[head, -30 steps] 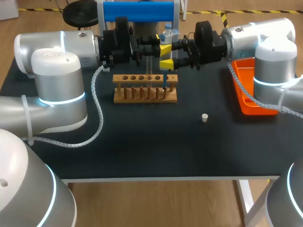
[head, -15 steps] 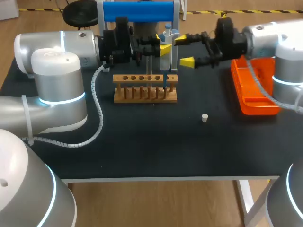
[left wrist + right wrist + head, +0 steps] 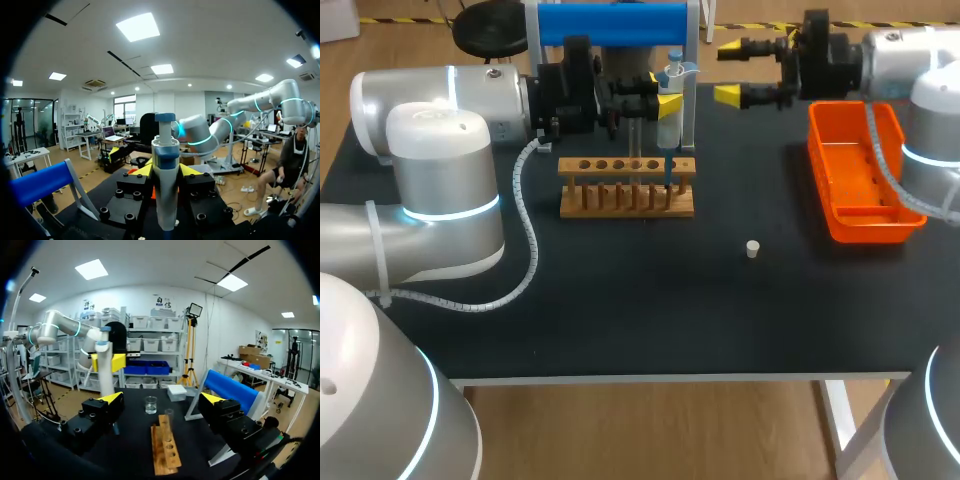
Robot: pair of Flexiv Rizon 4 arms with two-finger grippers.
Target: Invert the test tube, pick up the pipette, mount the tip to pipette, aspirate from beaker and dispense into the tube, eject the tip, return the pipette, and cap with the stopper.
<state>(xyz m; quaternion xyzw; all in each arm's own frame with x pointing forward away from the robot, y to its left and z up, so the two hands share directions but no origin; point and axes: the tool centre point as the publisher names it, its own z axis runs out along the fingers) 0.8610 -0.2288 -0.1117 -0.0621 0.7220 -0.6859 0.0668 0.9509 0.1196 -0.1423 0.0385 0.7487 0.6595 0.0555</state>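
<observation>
A white and blue pipette (image 3: pixel 669 110) stands upright over the right end of the wooden rack (image 3: pixel 627 188), with my left gripper (image 3: pixel 663 103) shut on its body. In the left wrist view the pipette (image 3: pixel 165 185) rises between the yellow fingertips (image 3: pixel 143 170). My right gripper (image 3: pixel 729 71) hangs open to the right of the pipette, apart from it, with nothing between its fingers. From the right wrist its gripper (image 3: pixel 162 400) faces the rack (image 3: pixel 165 452), a clear test tube (image 3: pixel 169 424) standing in it, and a small beaker (image 3: pixel 150 405). A white stopper (image 3: pixel 752 249) lies on the table.
An orange tray (image 3: pixel 861 172) sits at the right side of the table under my right arm. A blue stand (image 3: pixel 612 24) rises behind the rack. A small white box (image 3: pixel 177 391) lies beyond the beaker. My left arm's cable (image 3: pixel 525 235) trails across the mat.
My right gripper has let go beside the pipette, opened wide and drawn back to the right and toward the far edge. The left arm and pipette have stayed put.
</observation>
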